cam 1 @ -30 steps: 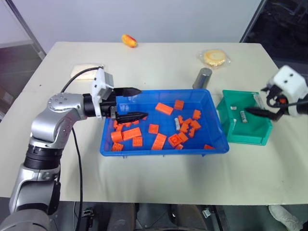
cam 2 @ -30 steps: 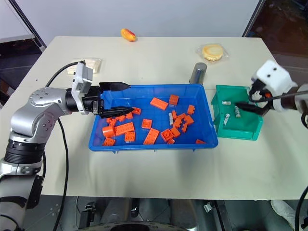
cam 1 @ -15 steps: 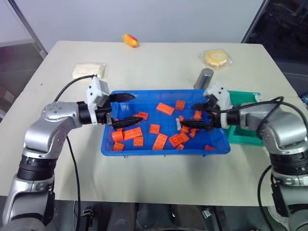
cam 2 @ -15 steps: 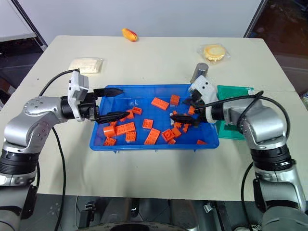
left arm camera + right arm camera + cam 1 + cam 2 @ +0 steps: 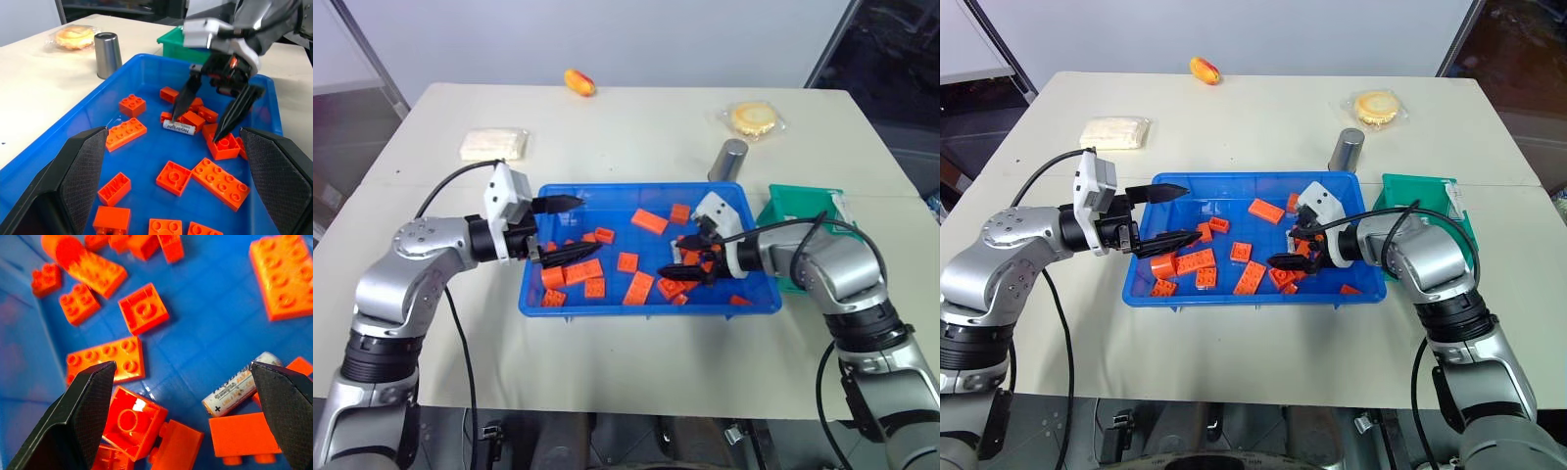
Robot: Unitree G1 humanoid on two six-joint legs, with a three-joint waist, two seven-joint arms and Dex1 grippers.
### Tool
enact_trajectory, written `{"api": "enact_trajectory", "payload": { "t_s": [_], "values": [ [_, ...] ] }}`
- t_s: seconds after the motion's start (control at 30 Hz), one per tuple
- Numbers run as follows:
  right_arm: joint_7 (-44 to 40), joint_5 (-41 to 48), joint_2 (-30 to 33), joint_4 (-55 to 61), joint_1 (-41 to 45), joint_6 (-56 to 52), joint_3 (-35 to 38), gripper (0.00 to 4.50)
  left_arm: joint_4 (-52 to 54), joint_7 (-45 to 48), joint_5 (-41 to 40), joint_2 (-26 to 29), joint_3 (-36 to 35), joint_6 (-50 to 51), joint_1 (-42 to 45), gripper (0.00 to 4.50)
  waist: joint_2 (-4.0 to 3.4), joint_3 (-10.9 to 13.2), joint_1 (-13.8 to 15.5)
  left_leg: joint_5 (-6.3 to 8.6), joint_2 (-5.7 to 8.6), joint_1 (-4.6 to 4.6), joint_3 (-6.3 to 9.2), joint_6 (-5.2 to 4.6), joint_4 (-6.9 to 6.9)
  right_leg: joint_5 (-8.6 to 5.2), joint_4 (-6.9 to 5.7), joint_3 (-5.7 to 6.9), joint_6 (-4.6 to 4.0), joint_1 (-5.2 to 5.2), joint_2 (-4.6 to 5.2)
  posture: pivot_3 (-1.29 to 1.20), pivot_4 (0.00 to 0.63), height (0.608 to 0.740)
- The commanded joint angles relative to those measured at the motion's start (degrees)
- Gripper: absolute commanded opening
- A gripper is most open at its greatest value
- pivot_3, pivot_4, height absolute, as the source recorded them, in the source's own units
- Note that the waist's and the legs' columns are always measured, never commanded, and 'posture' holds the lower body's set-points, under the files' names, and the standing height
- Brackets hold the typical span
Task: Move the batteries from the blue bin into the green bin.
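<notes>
Right gripper (image 5: 211,117), jaws spread, hovers over a battery (image 5: 179,127) among orange bricks (image 5: 580,271) in the blue bin (image 5: 636,305); left gripper (image 5: 566,228) jaws spread, empty.

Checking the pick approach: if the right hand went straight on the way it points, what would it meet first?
Probably the orange bricks on the blue bin floor; the battery lies beside one finger, though depth is unclear.

Left hand (image 5: 560,228) held level, fingers spread wide, pointed right. Right hand (image 5: 684,257) angled downward, pointed left, fingers parted wide. Both elbows bent outward.
</notes>
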State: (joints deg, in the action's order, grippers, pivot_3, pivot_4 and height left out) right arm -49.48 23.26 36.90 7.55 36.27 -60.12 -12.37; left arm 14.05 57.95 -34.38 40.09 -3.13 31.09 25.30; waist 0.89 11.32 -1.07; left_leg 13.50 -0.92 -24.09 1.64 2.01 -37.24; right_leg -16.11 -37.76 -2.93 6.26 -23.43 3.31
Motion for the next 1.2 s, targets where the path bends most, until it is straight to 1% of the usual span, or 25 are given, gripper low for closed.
{"api": "enact_trajectory", "payload": {
  "t_s": [0.03, 0.33, 0.53, 0.73, 0.87, 0.97, 1.0, 1.2],
  "values": [
    [0.1, -1.3, 0.3, -0.9, 1.8, 1.3, -0.8, 4.48, 2.3, -0.6, -0.4, 0.5, -1.4, -0.2, -0.2, 4.5, 0.0, 0.0, 0.0, 0.0, 0.0, 0.01, 0.01, 0.0, 0.0, 0.0, 0.0, 0.0, 0.0, 0.0, 0.0, 0.0, 0.15, 0.74],
    [-0.1, -6.0, 0.7, -4.0, 3.1, 4.8, -5.1, 4.48, 2.0, -1.0, 0.0, 0.1, -0.8, -0.9, -0.2, 4.5, 0.02, 0.0, 0.0, 0.0, 0.0, 0.03, 0.01, 0.0, 0.0, 0.0, 0.0, 0.0, 0.0, 0.01, -0.01, 0.0, 0.15, 0.74],
    [0.9, -8.4, -0.2, -5.9, 5.3, 6.7, -5.6, 4.48, 2.1, -1.1, 0.1, -0.3, -0.7, -1.1, -0.4, 4.5, 0.02, 0.0, 0.0, 0.0, -0.01, 0.03, 0.01, 0.0, 0.0, 0.0, 0.0, 0.0, 0.0, 0.01, -0.01, 0.0, 0.15, 0.74],
    [-1.1, -10.6, 0.5, -7.3, 5.0, 8.6, -7.7, 4.48, 2.3, -1.3, 0.2, -0.6, -0.5, -1.2, -0.6, 4.5, 0.02, 0.0, 0.0, 0.0, 0.0, 0.02, 0.01, 0.0, 0.01, 0.0, 0.0, 0.0, 0.0, 0.0, 0.0, 0.0, 0.15, 0.74],
    [-1.2, -11.8, -1.3, -9.9, 5.5, 9.9, -8.3, 4.48, 2.0, -1.1, 0.3, -0.5, -0.6, -1.4, -0.4, 4.5, 0.03, 0.0, -0.1, 0.0, 0.0, 0.03, 0.01, 0.0, 0.01, 0.0, 0.0, 0.0, 0.0, 0.01, -0.01, 0.0, 0.15, 0.74],
    [-1.4, -13.0, -2.2, -10.7, 6.1, 10.8, -9.1, 3.68, 2.2, -1.1, 0.2, -0.2, -1.0, -1.4, -0.7, 4.5, 0.03, 0.0, -0.1, 0.0, -0.01, 0.05, 0.01, 0.0, 0.01, 0.0, 0.0, 0.0, 0.0, 0.01, -0.02, 0.0, 0.15, 0.74],
    [-1.5, -13.4, -2.5, -10.9, 6.2, 11.2, -9.3, 3.26, 2.3, -1.1, 0.2, -0.1, -1.1, -1.3, -0.8, 4.5, 0.03, 0.0, -0.1, 0.0, -0.01, 0.05, 0.01, 0.0, 0.02, 0.0, -0.01, 0.0, 0.0, 0.01, -0.02, 0.0, 0.15, 0.74],
    [-2.4, -14.6, -2.8, -11.1, 6.4, 12.2, -9.7, 0.19, 2.8, -1.3, 0.1, 0.2, -1.4, -1.2, -1.4, 4.5, 0.03, 0.0, -0.1, 0.0, -0.01, 0.05, 0.01, 0.0, 0.02, 0.0, -0.01, 0.0, 0.0, 0.02, -0.02, 0.0, 0.15, 0.74]
  ]
}}
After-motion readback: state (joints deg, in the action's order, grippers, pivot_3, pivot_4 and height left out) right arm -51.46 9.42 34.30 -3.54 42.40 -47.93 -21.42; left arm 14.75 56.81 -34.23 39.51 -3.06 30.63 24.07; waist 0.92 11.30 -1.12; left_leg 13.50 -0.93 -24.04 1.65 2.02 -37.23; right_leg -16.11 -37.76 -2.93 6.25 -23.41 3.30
